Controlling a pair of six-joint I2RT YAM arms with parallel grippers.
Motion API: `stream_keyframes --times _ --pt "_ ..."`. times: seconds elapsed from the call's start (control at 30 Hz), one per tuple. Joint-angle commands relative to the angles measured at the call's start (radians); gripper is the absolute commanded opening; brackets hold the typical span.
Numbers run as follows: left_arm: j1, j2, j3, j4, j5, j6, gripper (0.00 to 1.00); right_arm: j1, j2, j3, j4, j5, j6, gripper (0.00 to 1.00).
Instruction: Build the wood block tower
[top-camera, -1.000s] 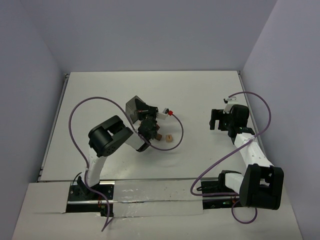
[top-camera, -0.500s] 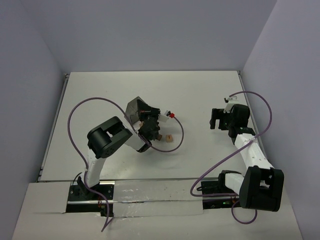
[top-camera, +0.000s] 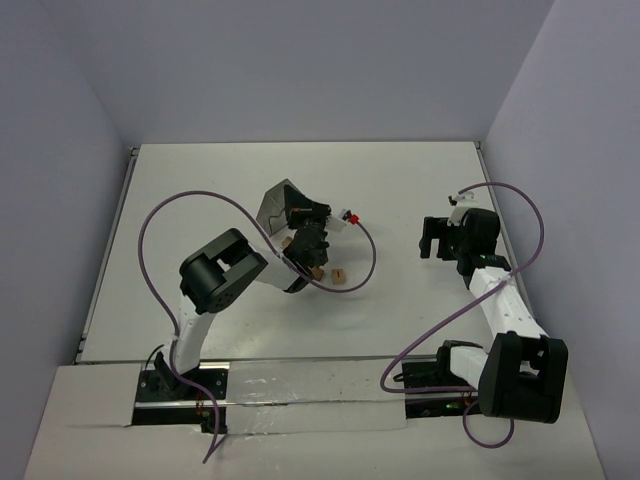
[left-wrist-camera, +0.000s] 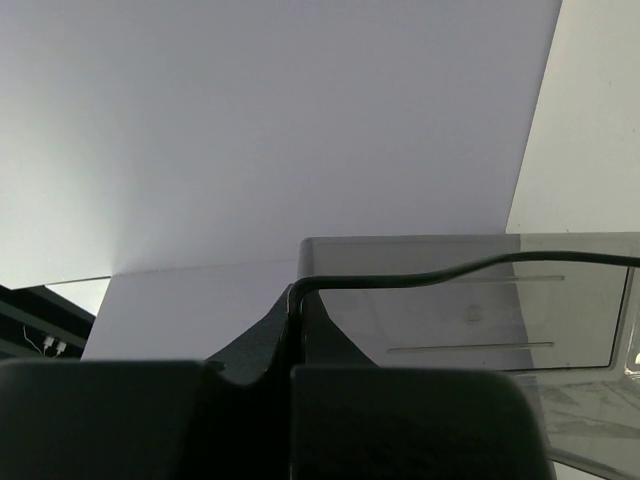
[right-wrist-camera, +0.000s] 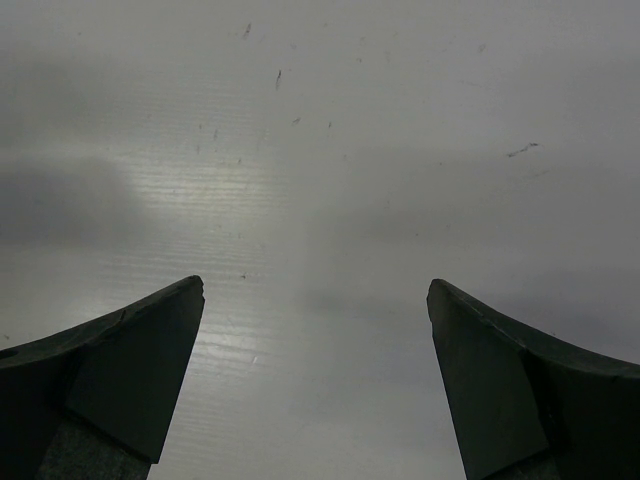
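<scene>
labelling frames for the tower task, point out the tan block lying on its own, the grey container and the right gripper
tan wood block (top-camera: 340, 274), top external view, on its top face.
grey translucent container (left-wrist-camera: 470, 300), left wrist view, on its side wall.
right gripper (right-wrist-camera: 315, 290), right wrist view, midway between its open fingertips.

Plain pale lavender walls (top-camera: 300, 60) boxing in three sides of a white table (top-camera: 200, 170). Soft, even light, bit of glare on the tabletop. Shiny strip (top-camera: 300, 385) along the near edge.
</scene>
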Motion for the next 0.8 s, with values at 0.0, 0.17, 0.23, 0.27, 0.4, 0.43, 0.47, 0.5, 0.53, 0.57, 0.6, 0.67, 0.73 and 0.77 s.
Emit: stream_keyframes --times 0.0,0.17,0.23,0.27,0.4,0.43,0.47,0.5,0.53,0.57,0.6,0.67,0.73,0.77 --pt "-0.011 0.017 0.052 0.532 0.026 0.218 0.00 -0.007 0.000 0.046 0.004 -0.017 -0.005 1.00" --pt "0.008 0.001 0.078 0.529 -0.037 0.199 0.00 -0.009 0.011 0.053 -0.007 -0.027 0.002 1.00" --pt "0.028 -0.024 0.087 0.513 -0.081 0.155 0.00 -0.007 0.011 0.052 -0.009 -0.025 0.002 1.00" --pt "0.039 -0.036 0.085 0.500 -0.097 0.138 0.00 -0.007 0.010 0.051 -0.010 -0.025 0.003 1.00" --pt "0.129 -0.154 0.086 0.308 -0.163 -0.046 0.00 -0.007 0.015 0.053 -0.012 -0.027 0.013 1.00" --pt "0.146 -0.192 0.088 0.241 -0.176 -0.103 0.00 -0.007 0.017 0.054 -0.013 -0.028 0.014 1.00" --pt "0.177 -0.228 0.093 0.146 -0.185 -0.211 0.00 -0.008 0.019 0.055 -0.014 -0.029 0.015 1.00" --pt "0.215 -0.266 0.099 0.034 -0.193 -0.341 0.00 -0.009 0.021 0.056 -0.015 -0.030 0.016 1.00" --pt "0.243 -0.305 0.110 -0.113 -0.199 -0.466 0.00 -0.008 0.022 0.057 -0.014 -0.029 0.016 1.00" --pt "0.267 -0.337 0.124 -0.255 -0.201 -0.587 0.00 -0.007 0.022 0.058 -0.014 -0.028 0.016 1.00" --pt "0.288 -0.367 0.147 -0.408 -0.196 -0.710 0.00 -0.007 0.023 0.057 -0.014 -0.028 0.016 1.00" --pt "0.348 -0.429 0.312 -1.047 -0.131 -1.060 0.00 -0.007 0.025 0.057 -0.013 -0.026 0.016 1.00" --pt "0.431 -0.429 0.429 -1.357 -0.053 -1.428 0.00 -0.007 0.026 0.055 -0.012 -0.025 0.015 1.00" --pt "0.496 -0.412 0.557 -1.641 0.056 -1.630 0.00 -0.007 0.028 0.055 -0.012 -0.025 0.015 1.00"
